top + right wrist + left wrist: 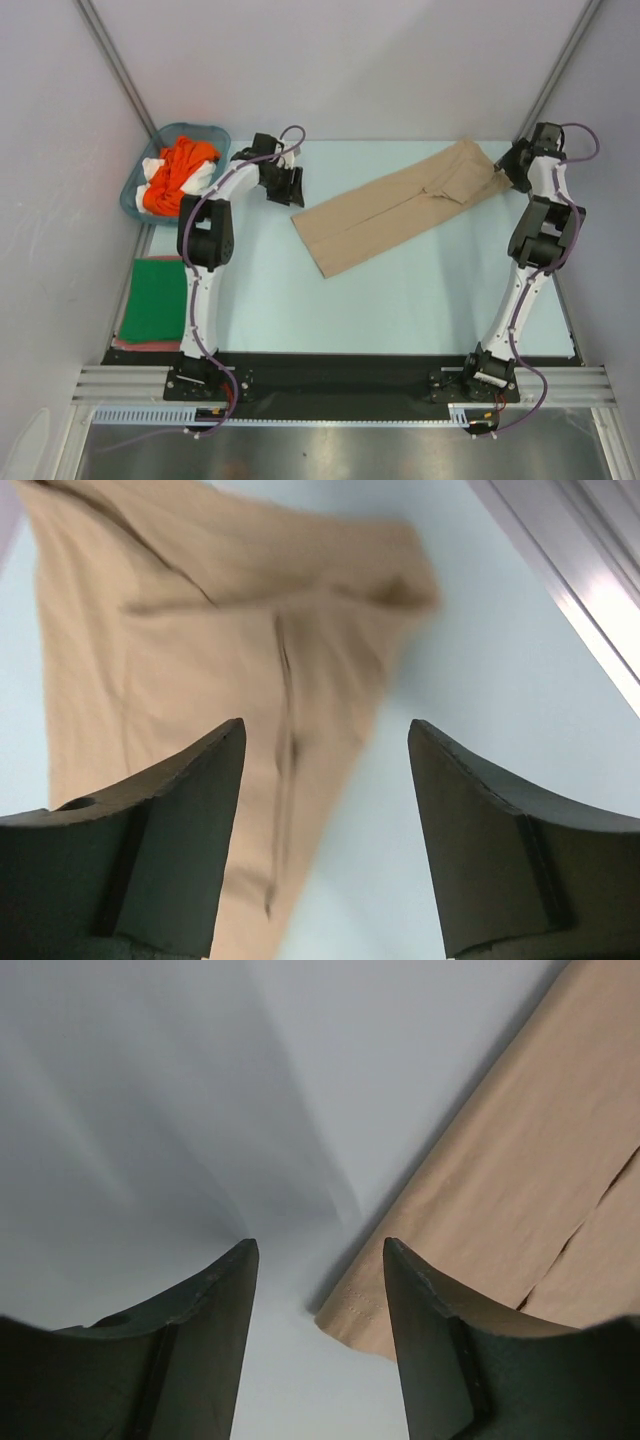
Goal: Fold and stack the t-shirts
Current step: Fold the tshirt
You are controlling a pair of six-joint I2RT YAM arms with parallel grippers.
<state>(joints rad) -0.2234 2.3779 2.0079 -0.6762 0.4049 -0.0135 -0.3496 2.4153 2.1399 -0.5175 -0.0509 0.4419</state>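
A pair of tan-beige trousers lies folded into a long strip across the far table, slanting from near left to far right. My left gripper (296, 187) is open and empty beside its left end; the trousers' hemmed corner (365, 1310) shows between the jaws. My right gripper (512, 170) is open and empty at the trousers' far right end (230, 620). A folded dark green shirt (155, 297) lies on a reddish one (150, 343) at the near left. Orange (175, 170) and white (198, 178) shirts are bundled in the basket.
A teal plastic basket (137, 182) stands at the far left corner. Slanted frame posts rise at both far corners. A metal rail (575, 575) runs along the table's right edge. The arm bases sit on a black strip at the near edge.
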